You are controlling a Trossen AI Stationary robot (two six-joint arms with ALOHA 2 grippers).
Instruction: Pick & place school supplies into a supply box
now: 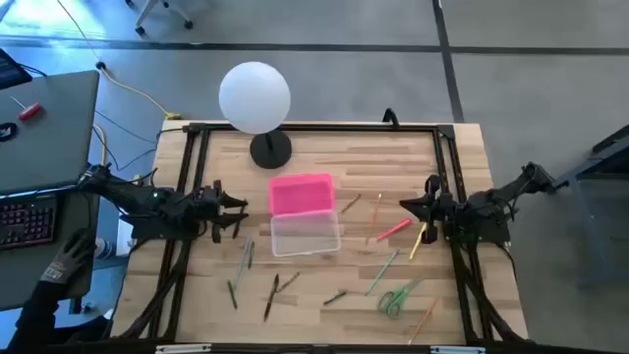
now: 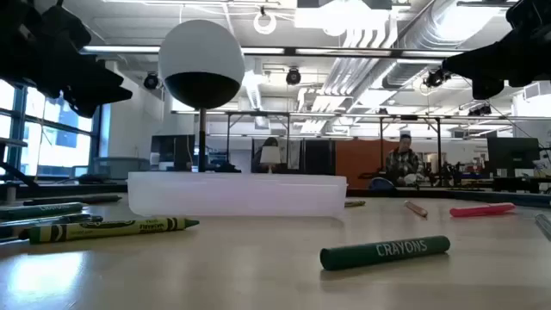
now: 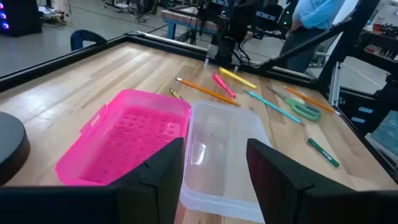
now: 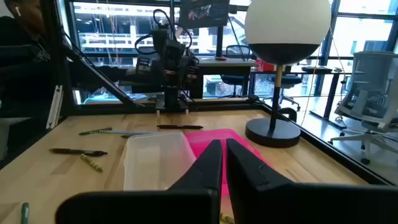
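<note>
The supply box lies open mid-table: its clear tray [image 1: 306,234] sits flat on the wood, and its pink lid [image 1: 301,194] lies flat on the far side of the tray. Pencils, pens and crayons are scattered flat on the table: a pink pen [image 1: 393,230], a yellow one [image 1: 419,241], an orange pencil [image 1: 374,218], a green pencil [image 1: 383,272] and dark crayons [image 1: 246,254]. Green-handled scissors [image 1: 396,298] lie near the right front. My left gripper [image 3: 214,168] hovers open just left of the box. My right gripper [image 4: 224,163] hovers shut to the right of the box, above the pens.
A white globe lamp [image 1: 256,98] stands on its black base [image 1: 270,149] at the far edge, behind the lid. A black frame rail [image 1: 314,126] runs around the table. A green crayon [image 2: 385,251] lies near the front edge. A person's gloved hand [image 1: 64,265] shows off the table's left.
</note>
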